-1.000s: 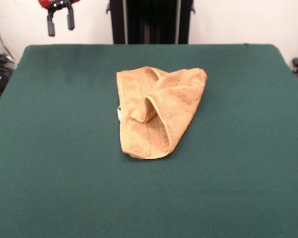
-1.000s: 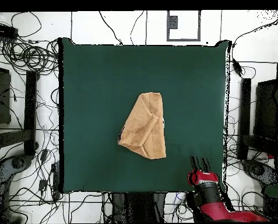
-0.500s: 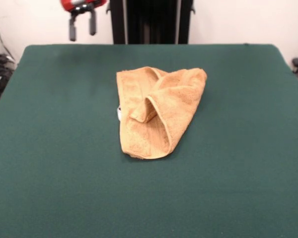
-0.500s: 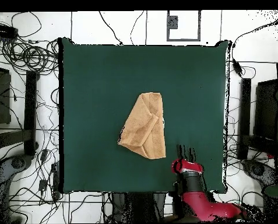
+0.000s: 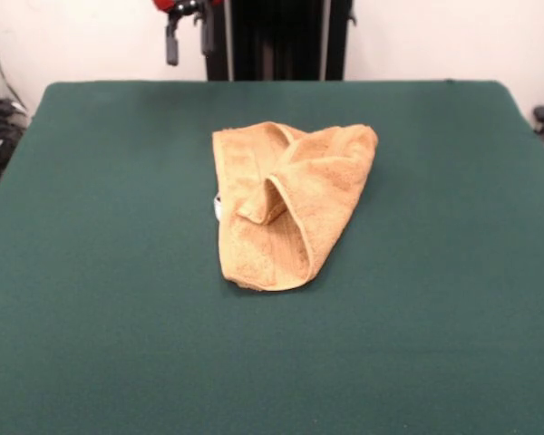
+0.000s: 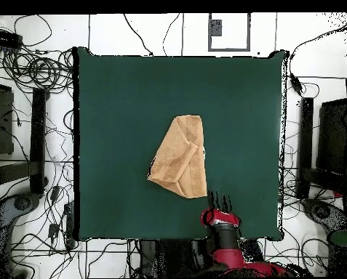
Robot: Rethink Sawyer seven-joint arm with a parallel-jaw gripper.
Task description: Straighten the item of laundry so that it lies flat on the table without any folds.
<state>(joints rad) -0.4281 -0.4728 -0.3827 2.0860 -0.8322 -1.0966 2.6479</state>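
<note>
Towel mid-table, folded over itself, flap ridge on top. Gripper raised near table's robot-side edge, jaws apart, empty. Best approach: pinch top flap's free corner only, draw outward low.

one towel, one table, one gripper

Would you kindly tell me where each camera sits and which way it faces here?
Front view: across the table, facing the robot; the folded towel lies mid-table, and the open pincer hangs at the top edge.
Overhead view: above, looking straight down; the red arm enters from the bottom, pincer just below the towel.
Shared: towel, table and pincer.
</note>
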